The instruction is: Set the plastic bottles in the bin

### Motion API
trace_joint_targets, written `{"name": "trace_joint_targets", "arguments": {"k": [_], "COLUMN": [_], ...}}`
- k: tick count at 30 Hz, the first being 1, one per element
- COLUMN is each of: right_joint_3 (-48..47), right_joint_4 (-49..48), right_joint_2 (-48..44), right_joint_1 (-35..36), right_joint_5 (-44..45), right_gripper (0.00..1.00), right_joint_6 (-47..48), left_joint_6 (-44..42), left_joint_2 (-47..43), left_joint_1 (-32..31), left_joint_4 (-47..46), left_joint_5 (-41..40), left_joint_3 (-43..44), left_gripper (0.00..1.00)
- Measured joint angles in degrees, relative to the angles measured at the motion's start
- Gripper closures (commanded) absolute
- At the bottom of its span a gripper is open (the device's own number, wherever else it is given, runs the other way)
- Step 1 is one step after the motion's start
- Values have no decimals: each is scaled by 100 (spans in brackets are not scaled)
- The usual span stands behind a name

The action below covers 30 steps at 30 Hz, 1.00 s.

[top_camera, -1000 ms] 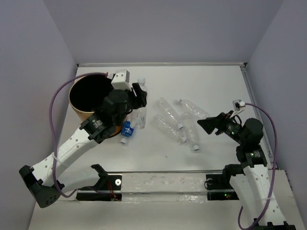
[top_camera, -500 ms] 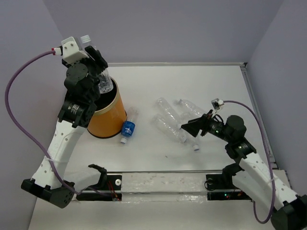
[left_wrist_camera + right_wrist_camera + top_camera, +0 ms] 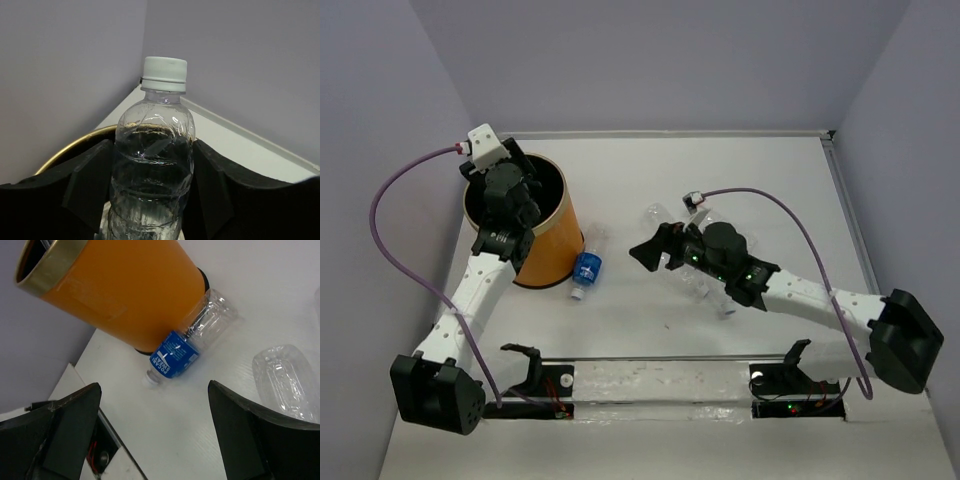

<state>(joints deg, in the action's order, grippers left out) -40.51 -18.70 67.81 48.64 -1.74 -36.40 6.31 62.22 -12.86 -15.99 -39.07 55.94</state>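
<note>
The orange bin (image 3: 548,250) stands at the left of the table. My left gripper (image 3: 525,195) is over its black opening, shut on a clear white-capped bottle (image 3: 152,160) held upright; the bin's rim (image 3: 75,145) shows behind it. My right gripper (image 3: 645,251) is open and empty, low over the table between the bottle pile and the bin. The blue-label bottle (image 3: 587,266) lies against the bin's base, cap toward the near edge; it also shows in the right wrist view (image 3: 182,350), ahead of the open fingers (image 3: 65,430). Clear bottles (image 3: 661,217) lie under and beside my right arm.
Another clear bottle (image 3: 287,380) lies just right of my right gripper. A loose bottle end with a white cap (image 3: 727,309) sticks out near the right forearm. The near rail (image 3: 660,380) runs along the front edge. Walls close the left, back and right sides.
My left arm has moved the held bottle sideways from beside the bin to over its opening. My right arm has reached left across the bottle pile toward the blue-label bottle.
</note>
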Motion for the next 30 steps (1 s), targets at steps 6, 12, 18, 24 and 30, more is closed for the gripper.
{"name": "trace_joint_targets", "arguments": {"k": [6, 12, 18, 24, 30], "right_joint_3": [-651, -1519, -2564, -3241, -3578], "right_joint_4": [-535, -424, -205, 280, 721], "right_joint_2": [1521, 2732, 3681, 4465, 5005], "right_joint_1": [413, 426, 428, 435, 444], "right_joint_5": [994, 1646, 2024, 2149, 2166], "right_gripper": [6, 5, 4, 4, 3], "right_joint_6": [-382, -743, -1060, -1366, -1718], "left_joint_6": [446, 833, 1078, 1108, 1067], "left_joint_2": [-197, -1069, -1978, -2844, -3397], "left_joint_1": [0, -2, 2, 2, -203], "left_joint_4": [164, 809, 1294, 1576, 1816], "left_joint_5": [358, 1141, 2450, 3556, 3993], "left_joint_3": [-111, 83, -22, -815, -1438], "left_gripper": [1, 1, 1, 1, 1]}}
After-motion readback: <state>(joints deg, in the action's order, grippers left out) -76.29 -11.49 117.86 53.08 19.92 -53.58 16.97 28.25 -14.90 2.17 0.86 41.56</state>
